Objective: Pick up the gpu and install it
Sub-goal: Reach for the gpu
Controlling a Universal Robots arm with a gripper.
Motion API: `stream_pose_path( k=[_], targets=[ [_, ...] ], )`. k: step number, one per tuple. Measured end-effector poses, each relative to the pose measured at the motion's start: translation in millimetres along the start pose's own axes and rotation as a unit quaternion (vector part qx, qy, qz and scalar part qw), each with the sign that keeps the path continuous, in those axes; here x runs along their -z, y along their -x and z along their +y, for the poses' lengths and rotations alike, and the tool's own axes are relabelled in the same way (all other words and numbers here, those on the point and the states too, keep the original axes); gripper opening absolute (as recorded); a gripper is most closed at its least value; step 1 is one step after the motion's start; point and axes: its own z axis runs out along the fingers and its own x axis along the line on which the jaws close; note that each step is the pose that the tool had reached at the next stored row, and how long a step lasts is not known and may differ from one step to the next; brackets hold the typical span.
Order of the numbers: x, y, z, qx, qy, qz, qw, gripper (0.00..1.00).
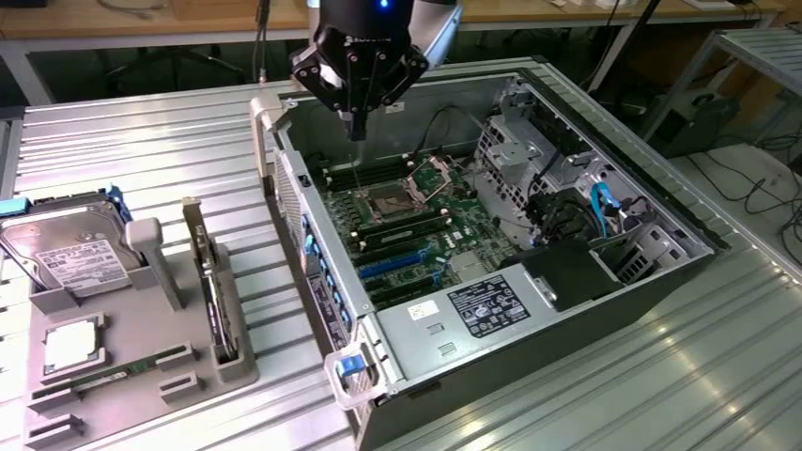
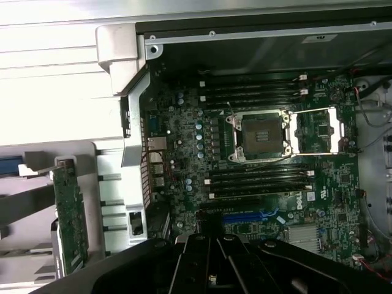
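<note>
Tabletop rack point(image 1: 239, 368) holds gpu point(image 1: 210, 282) edge-on, faces hidden.

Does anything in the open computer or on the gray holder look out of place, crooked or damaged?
Only one thing stands out: on the motherboard, the CPU socket looks empty and its metal frame is swung open beside it. Nothing looks spilled or broken. The gpu stands upright in its gray holder.

gpu point(image 1: 210, 287), thin card, upright in grey rack point(image 1: 150, 371)
</note>
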Motion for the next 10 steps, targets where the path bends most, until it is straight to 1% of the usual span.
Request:
stream_pose_path(
  k=[10],
  targets=[
    [0.2,-7.1,-0.6,0.000,0.0000,0.0000,1.0000,0.11]
  ],
)
